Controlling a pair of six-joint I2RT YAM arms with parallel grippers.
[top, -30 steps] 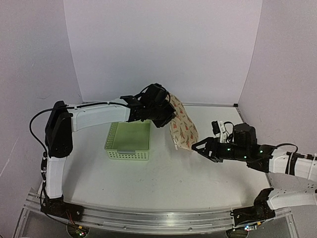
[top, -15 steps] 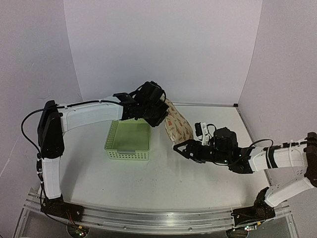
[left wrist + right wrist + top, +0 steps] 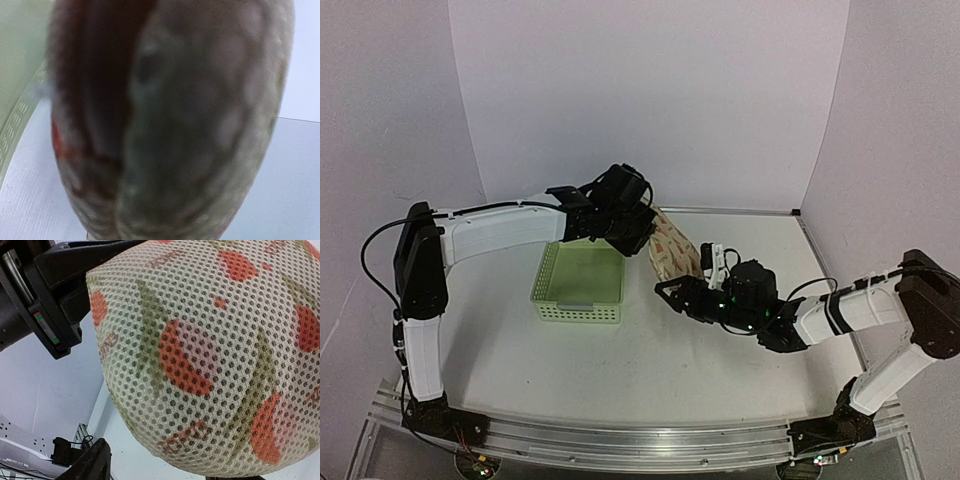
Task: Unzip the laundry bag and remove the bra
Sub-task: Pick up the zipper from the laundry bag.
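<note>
The laundry bag (image 3: pixel 672 252), cream mesh with orange-red and green motifs, hangs above the table from my left gripper (image 3: pixel 638 235), which is shut on its upper end. In the left wrist view the bag (image 3: pixel 200 125) fills the frame as a blur, with a dark reddish patch on its left side too blurred to name. My right gripper (image 3: pixel 668 290) is open at the bag's lower end. The right wrist view has the mesh bag (image 3: pixel 210 355) bulging just above the right gripper (image 3: pixel 165 474), with one finger (image 3: pixel 95 465) far out to the left. The bra is hidden.
A light green lattice basket (image 3: pixel 578 312) stands on the white table, left of the bag and under the left forearm. The black body of the left gripper (image 3: pixel 40 290) is at the upper left of the right wrist view. Walls close in the table at the back and sides.
My right arm has swung left across the table, bringing its gripper up to the bag's lower end. The left gripper has drawn the hanging bag slightly left, still holding it.
</note>
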